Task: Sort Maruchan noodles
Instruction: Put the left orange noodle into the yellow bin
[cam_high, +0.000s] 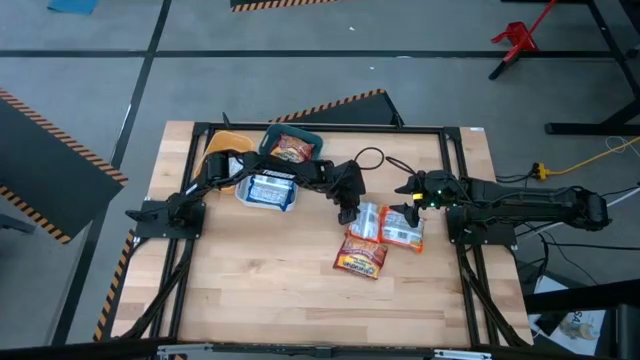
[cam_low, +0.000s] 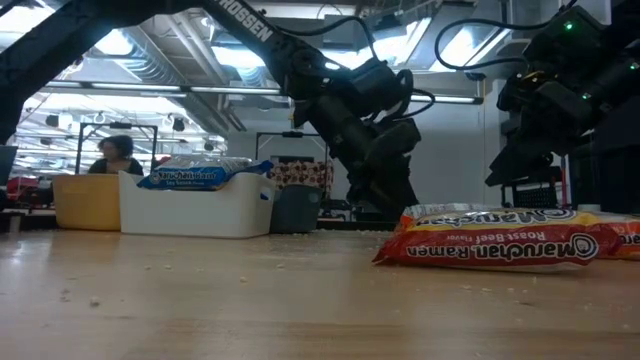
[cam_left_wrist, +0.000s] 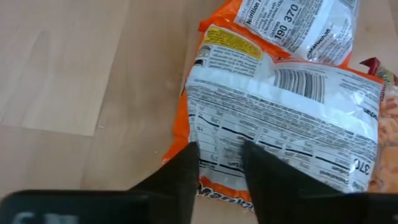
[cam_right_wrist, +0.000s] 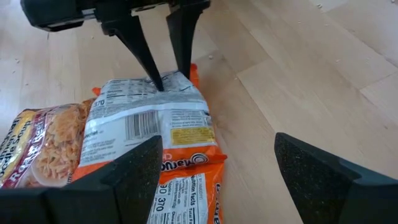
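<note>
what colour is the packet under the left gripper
Orange packet with a white printed back, clearest in the right wrist view.
</note>
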